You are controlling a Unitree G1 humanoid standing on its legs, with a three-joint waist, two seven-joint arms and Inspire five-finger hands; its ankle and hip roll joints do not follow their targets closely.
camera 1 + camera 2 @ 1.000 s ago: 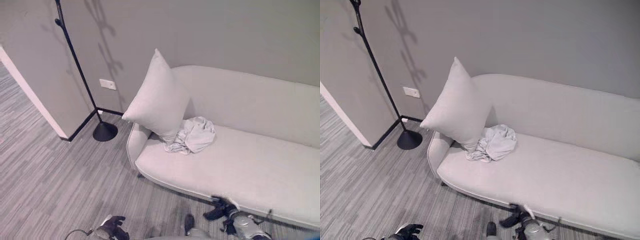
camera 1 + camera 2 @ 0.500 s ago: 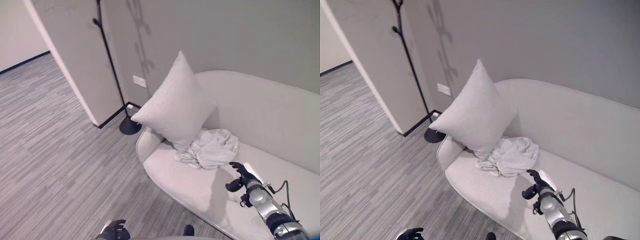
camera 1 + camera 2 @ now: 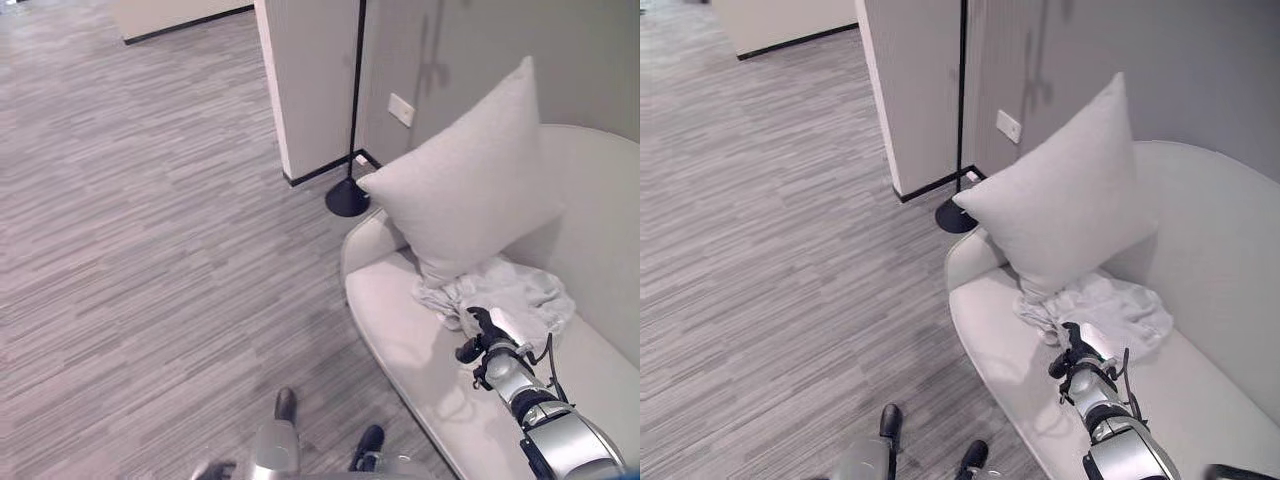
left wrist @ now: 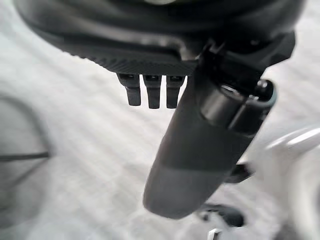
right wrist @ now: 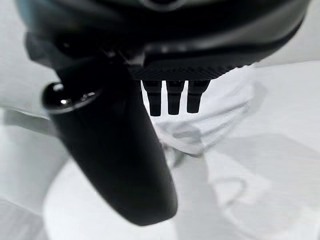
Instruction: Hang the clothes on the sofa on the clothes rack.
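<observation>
Your right hand (image 3: 487,335) hovers over the sofa (image 3: 400,320) seat, fingers (image 5: 173,97) relaxed and holding nothing, just short of the crumpled clothes (image 3: 510,295) under the pillow (image 3: 470,190), with the clothes rack (image 3: 350,150) beyond.

Grey striped floor (image 3: 150,200), grey wall (image 3: 1200,70), white pillar (image 3: 305,80) with dark skirting, wall socket (image 3: 401,109).

A pale grey upholstered sofa (image 3: 400,330) stands at the right. On its seat lies a crumpled white garment (image 3: 510,295), with a big light grey square cushion (image 3: 465,195) leaning just behind it. On the grey striped floor (image 3: 150,250) stands the round black base of a rack (image 3: 347,198), near the sofa's far end.
</observation>
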